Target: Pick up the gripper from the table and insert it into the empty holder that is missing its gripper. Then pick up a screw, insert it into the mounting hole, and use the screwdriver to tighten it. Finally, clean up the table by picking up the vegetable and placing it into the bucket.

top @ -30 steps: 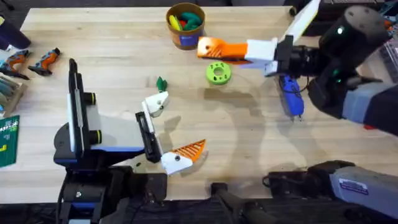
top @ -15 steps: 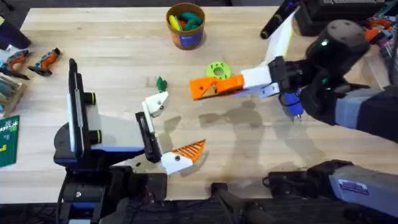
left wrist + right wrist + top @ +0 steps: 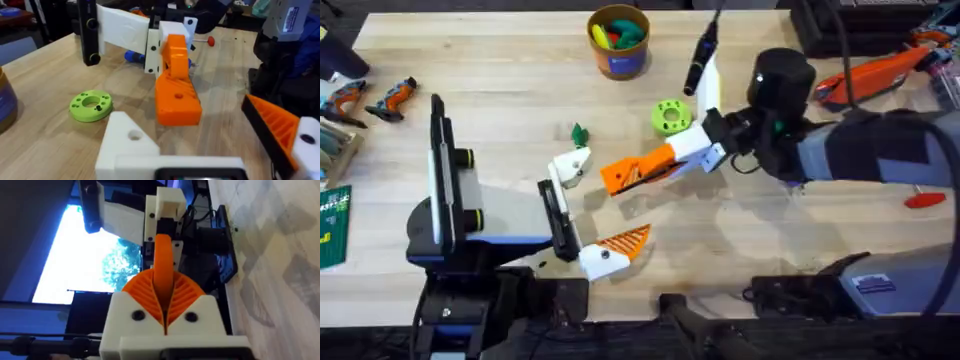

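My right gripper [image 3: 650, 166] reaches across the middle, its ribbed orange pads [image 3: 187, 292] shut on the gripper [image 3: 616, 178], a small orange block [image 3: 177, 97] [image 3: 162, 262]. The block hangs just right of the holder [image 3: 570, 165], the bare white wedge [image 3: 131, 145] on my left gripper [image 3: 595, 205]. That gripper stands open, its other finger [image 3: 622, 243] carrying an orange pad [image 3: 280, 131]. The vegetable [image 3: 579, 133] lies just behind the holder. At the back stands the bucket [image 3: 618, 45] with toys inside. A blue part of the screwdriver [image 3: 131, 56] shows behind the right gripper.
A lime-green ring [image 3: 671, 117] [image 3: 91, 105] lies behind the right gripper. A red-handled rod [image 3: 925, 200] lies at the right edge. Orange hand tools [image 3: 390, 97] and a rack sit at the far left. An orange tool [image 3: 880, 75] lies at the back right.
My right arm has swung from beside the bucket forward and left, past the green ring, bringing the orange block down close to the white holder. The left arm has not moved.
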You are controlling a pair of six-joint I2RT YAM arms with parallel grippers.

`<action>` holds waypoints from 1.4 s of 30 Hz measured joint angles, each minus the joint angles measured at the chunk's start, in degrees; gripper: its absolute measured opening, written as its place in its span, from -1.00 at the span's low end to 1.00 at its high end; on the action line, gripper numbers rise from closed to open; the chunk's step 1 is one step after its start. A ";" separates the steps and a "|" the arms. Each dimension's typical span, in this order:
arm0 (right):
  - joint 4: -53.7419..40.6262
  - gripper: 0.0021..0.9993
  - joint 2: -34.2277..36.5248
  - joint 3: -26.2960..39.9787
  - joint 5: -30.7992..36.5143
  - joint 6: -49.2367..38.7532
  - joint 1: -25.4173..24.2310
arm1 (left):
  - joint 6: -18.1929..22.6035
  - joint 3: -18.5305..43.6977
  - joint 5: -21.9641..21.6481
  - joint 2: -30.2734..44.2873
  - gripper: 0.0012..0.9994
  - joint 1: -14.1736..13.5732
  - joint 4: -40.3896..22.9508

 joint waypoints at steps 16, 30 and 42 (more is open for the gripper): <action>-0.12 -0.98 4.73 4.61 1.02 0.48 3.30 | 0.00 0.00 0.00 0.00 0.97 0.00 -0.02; 6.21 -0.98 4.92 3.38 2.82 1.81 3.83 | 0.00 0.00 -0.04 0.00 0.97 0.00 0.00; 16.73 -0.99 4.92 -1.66 4.78 9.00 3.83 | 0.00 0.00 -0.04 0.01 0.97 0.00 0.00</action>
